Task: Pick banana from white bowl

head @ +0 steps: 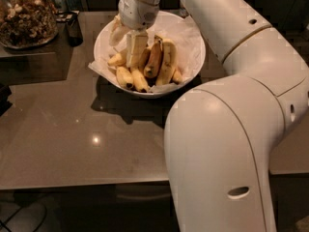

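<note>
Hovering over left half of white bowl (pixel 197 52), gripper (pixel 125 50) points down into fruit pile, jaws apparently parted, nothing visibly held. Banana (pixel 168 64), judged longest in pile, lies inside bowl at 3 o'clock from gripper, near but apart. Orange-tinted banana (pixel 154 57) sits between them. Long axis runs roughly 12 to 6 o'clock, stem end at 12. Only arm; next move likely is closing jaws here, on banana beneath.

Cream-white gripper (pixel 126 40) above white bowl (pixel 202 57), near far edge of glossy grey-brown worktop (pixel 72 129). Bananas (pixel 167 64) yellow, brown-flecked; paper lining (pixel 186 32) white; nut jar (pixel 24 18) mottled brown.
</note>
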You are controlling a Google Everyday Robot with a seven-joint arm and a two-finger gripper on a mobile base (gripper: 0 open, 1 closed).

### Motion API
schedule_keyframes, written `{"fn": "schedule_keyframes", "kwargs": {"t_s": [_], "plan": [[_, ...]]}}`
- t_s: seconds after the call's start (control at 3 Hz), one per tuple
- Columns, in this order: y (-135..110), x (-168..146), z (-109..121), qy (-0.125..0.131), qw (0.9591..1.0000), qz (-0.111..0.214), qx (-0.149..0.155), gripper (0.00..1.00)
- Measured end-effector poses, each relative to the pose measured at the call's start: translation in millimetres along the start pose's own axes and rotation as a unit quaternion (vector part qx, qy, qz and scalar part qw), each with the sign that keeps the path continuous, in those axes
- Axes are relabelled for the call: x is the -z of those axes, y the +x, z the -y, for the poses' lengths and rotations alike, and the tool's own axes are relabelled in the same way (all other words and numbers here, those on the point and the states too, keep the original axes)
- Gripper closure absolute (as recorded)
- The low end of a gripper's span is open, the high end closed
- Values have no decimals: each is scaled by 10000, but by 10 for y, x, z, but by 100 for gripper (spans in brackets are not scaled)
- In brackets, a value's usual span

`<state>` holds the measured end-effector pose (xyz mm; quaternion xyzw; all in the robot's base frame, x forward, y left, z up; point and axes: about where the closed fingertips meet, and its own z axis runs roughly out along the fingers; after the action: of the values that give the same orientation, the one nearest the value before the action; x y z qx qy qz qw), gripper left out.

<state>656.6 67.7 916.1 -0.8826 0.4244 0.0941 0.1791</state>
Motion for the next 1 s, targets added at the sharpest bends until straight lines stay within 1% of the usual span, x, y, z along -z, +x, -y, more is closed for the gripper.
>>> {"fn": "schedule_keyframes", "kwargs": {"t_s": [0.33, 0.67, 1.0], "plan": [[-11, 5, 13, 8, 10000, 20, 1, 61], [-39, 22, 33, 88, 9999, 61, 9, 84], [-83, 88, 48, 155, 9999, 35, 16, 100]]}}
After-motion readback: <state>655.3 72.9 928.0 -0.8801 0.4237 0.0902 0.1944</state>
